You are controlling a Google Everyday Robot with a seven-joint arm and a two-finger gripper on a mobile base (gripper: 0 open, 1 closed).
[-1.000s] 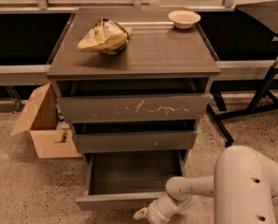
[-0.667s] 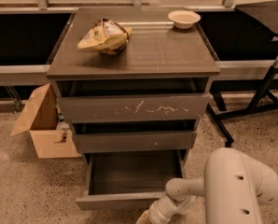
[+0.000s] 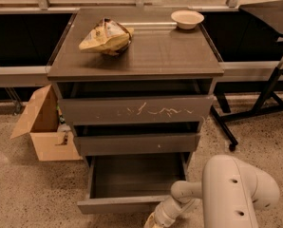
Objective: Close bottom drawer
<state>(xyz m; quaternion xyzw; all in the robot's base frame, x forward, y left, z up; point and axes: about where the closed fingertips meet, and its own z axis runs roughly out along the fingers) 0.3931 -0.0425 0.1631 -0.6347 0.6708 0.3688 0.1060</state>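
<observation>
Bottom drawer (image 3: 113,204) is sitting pulled out, its front running left-right, just ahead of the gripper (image 3: 153,221) — grip state: can't tell.

A dark wooden cabinet top (image 3: 170,56) carries two things. A crumpled yellow bag (image 3: 106,36) lies on its left half, nearer the back edge than the front. A small pale bowl (image 3: 187,18) stands upright at the back right corner, well apart from the bag. The cabinet stands on a speckled floor (image 3: 27,189). An open cardboard box (image 3: 44,127) sits on the floor just beside the top's left edge. The gripper (image 3: 153,221) is low over the floor, below the top's front edge.
</observation>
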